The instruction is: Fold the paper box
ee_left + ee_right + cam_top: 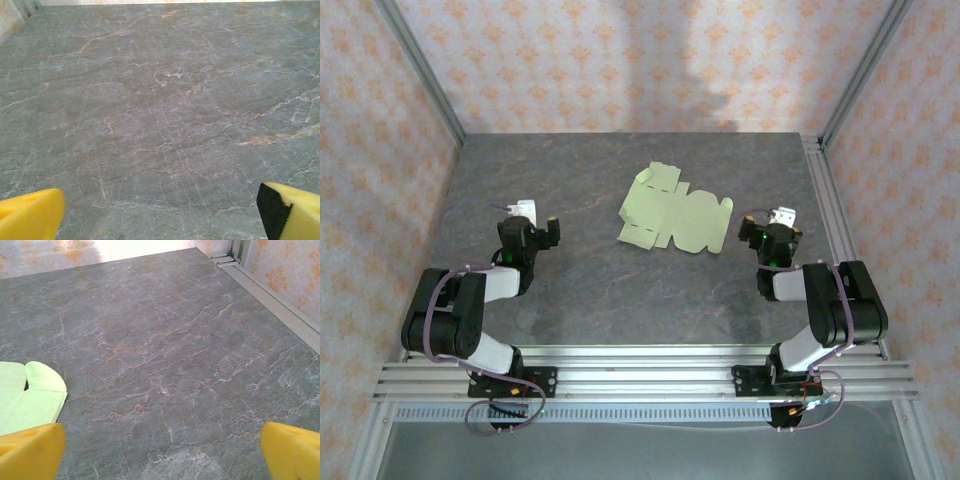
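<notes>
Grey stone-veined table (pixel 610 300) forms the floor of the cell, with orange-patterned wallpaper (pixel 620 60) on three sides and aluminium rails (pixel 640 375) along the near edge. Two black arms are bolted there: left arm (pixel 455 315) folded back on the left, right arm (pixel 830 305) folded back on the right, both low over the tabletop. Pale green paper box (pixel 675 212) lies flat and unfolded, a die-cut sheet with flaps and rounded tabs, right of centre on the far half of the table, nearer the right arm. It lies free of both grippers. Just right of the sheet, apart from it, the right gripper (pixel 770 225) has its jaws spread wide and empty; its wrist view catches a rounded tab at lower left. Well apart from the sheet, the left gripper (pixel 532 218) is likewise spread wide, holding nothing, bare table between its yellow fingertips (pixel 30 215)
</notes>
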### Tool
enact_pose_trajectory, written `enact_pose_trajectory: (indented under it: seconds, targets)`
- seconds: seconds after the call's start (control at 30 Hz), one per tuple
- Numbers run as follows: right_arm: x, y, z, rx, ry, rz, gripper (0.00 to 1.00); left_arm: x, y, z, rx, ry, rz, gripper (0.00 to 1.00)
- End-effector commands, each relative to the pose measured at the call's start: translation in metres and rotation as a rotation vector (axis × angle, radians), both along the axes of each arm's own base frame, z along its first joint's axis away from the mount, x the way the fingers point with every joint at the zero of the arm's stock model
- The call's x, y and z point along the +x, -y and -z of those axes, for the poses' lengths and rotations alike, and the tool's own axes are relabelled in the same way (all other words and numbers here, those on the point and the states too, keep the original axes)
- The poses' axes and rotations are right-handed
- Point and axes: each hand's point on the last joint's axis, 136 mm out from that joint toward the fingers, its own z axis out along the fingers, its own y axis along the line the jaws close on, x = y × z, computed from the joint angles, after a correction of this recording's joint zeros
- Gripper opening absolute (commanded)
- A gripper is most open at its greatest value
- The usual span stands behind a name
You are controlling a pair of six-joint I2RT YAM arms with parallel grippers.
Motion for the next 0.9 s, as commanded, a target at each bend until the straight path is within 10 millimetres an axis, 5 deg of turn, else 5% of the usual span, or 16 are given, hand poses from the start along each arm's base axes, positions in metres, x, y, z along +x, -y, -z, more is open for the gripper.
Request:
enact_pose_trajectory:
  seconds: [0.0,0.23,0.37,0.63,0.87]
  targets:
    - [0.002,-0.001,-0.023,-0.002,0.055,-0.019,0.99,0.000,-0.001,-0.012,0.002,0.038,-0.014,1.00]
    - [0.002,-0.016,-0.070,0.017,0.002,-0.064,0.99,-0.003,0.019,-0.049,0.058,-0.009,0.028,1.00]
    - [0.006,-0.038,-0.079,0.063,-0.122,-0.126,0.99,-0.007,0.040,-0.075,-0.026,0.014,0.056,1.00]
    - [0.010,-0.119,-0.063,0.015,-0.278,-0.313,0.99,-0.010,0.094,-0.086,-0.293,0.002,0.135,1.00]
    - [0.012,-0.183,-0.024,0.074,-0.395,-0.415,0.99,-0.015,0.108,-0.090,-0.462,0.082,0.159,1.00]
